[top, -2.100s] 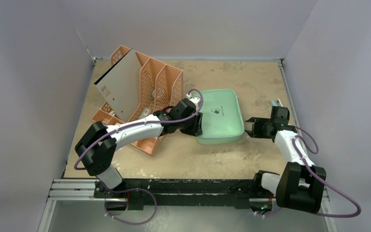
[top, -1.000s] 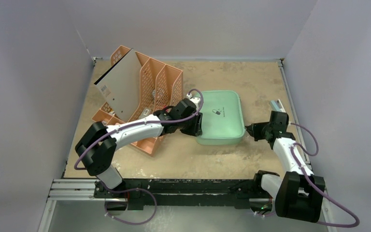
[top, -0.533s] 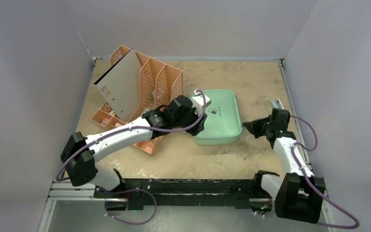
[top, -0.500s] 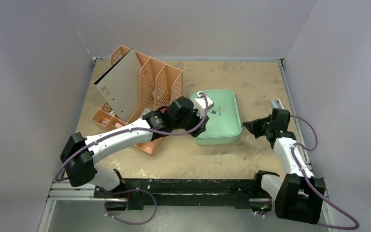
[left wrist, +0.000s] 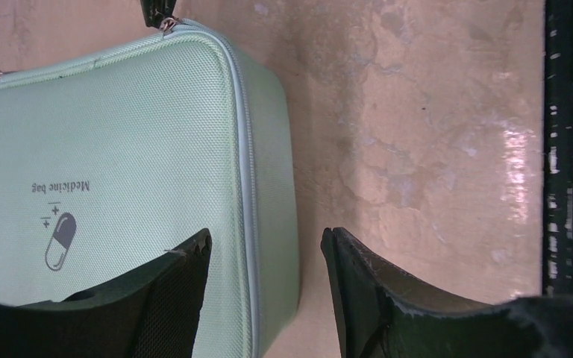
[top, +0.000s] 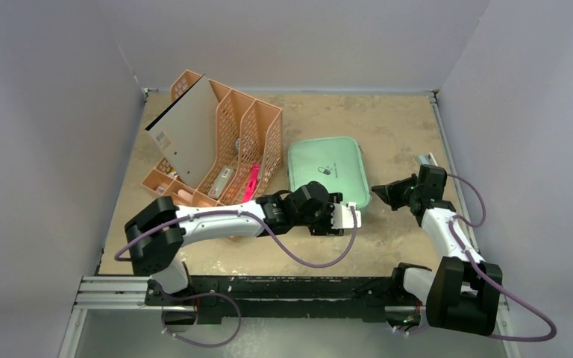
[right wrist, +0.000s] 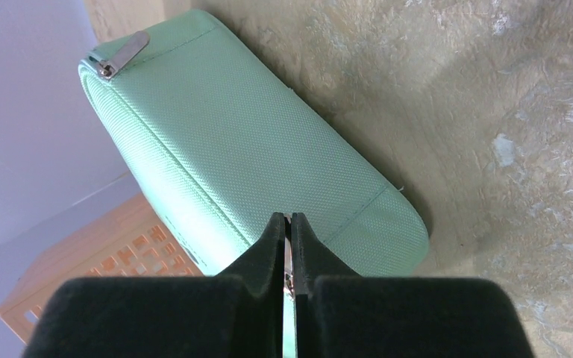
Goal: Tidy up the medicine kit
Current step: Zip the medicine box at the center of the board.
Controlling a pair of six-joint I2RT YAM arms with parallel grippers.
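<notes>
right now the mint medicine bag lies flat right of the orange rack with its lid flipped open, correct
No: the medicine bag is closed, lid down and printed top up, as the top external view shows. It does lie flat, right of the orange rack.

Soft overhead light is glinting off the mottled tan tabletop (left wrist: 515,149), and the mint-green fabric case (right wrist: 254,149) is casting a faint shadow beside itself.
</notes>
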